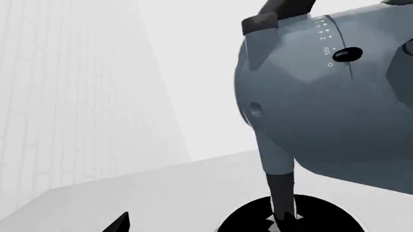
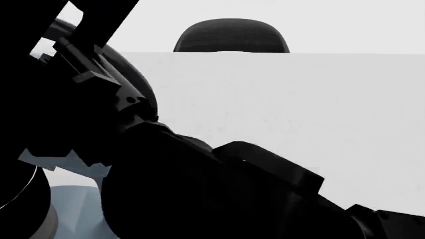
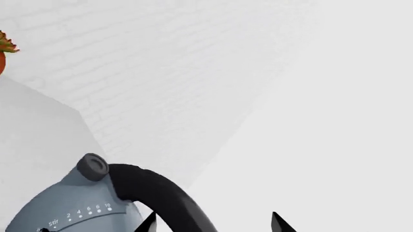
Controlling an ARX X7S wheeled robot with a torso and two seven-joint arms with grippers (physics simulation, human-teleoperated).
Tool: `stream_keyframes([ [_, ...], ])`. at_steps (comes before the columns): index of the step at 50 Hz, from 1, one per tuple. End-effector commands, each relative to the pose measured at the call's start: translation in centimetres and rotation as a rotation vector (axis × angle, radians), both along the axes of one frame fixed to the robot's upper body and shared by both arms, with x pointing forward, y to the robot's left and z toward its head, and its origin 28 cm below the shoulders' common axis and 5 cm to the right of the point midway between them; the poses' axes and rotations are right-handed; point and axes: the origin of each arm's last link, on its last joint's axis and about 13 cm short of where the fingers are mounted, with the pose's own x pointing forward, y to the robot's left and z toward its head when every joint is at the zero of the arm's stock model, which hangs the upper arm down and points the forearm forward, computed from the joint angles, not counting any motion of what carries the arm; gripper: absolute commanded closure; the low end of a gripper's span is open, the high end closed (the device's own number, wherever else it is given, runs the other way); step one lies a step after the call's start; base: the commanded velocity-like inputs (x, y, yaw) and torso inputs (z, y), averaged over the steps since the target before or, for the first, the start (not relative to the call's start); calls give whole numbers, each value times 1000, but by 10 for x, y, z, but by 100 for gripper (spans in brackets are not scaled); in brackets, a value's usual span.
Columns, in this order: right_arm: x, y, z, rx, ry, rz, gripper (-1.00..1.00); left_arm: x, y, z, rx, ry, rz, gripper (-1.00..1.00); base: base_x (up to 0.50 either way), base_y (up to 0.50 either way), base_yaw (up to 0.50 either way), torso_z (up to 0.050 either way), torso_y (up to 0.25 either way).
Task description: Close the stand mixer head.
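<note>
Hanging over black bowl [image 1: 293, 217]: whisk of stand mixer head [image 1: 322, 106]; right pincer [image 3: 213, 223] released; left pincer unclear.

From my head camera, my own right arm [image 2: 133, 164] blacks out much of the view, so I can only catch a blue-grey sliver [image 2: 73, 211] behind it and can't tell which mixer part it is. A dark rounded shape [image 2: 231, 36] shows past the white counter [image 2: 299, 124], its lower part hidden. In the left wrist view the stand mixer head [image 1: 322, 106] runs off the frame edge, and the black bowl [image 1: 290, 217] is cropped. In the right wrist view only the right gripper [image 3: 216, 223] fingertips poke in, so I can't judge the gap. A red object [image 3: 3, 53] is clipped at the edge, unidentifiable.
</note>
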Motion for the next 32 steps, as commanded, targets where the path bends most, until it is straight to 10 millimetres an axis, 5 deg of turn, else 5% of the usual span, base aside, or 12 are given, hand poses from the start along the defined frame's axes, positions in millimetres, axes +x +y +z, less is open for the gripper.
stream_keyframes([
  [1, 37, -12, -140, -250, 1409, -15, -100, 1, 0, 0, -31, 4, -42, -100, 0, 0, 0, 0, 0],
  [14, 19, -1, -144, -160, 1592, 16, -100, 0, 2, -1, -36, 3, -36, -100, 3, 2, 5, 0, 0],
  [21, 3, -9, -147, -410, 1624, -138, -100, -1, 3, 0, -35, 0, -31, -100, 0, 0, 2, 0, 0],
  [23, 6, -13, -135, -492, 1595, -202, -100, 0, 3, 0, -34, 1, -32, -100, 7, 4, 1, 0, 0],
  [32, 14, -26, -15, -969, 1307, -536, -100, 2, 1, -1, -36, 2, -49, -100, 5, 7, 6, 0, 0],
])
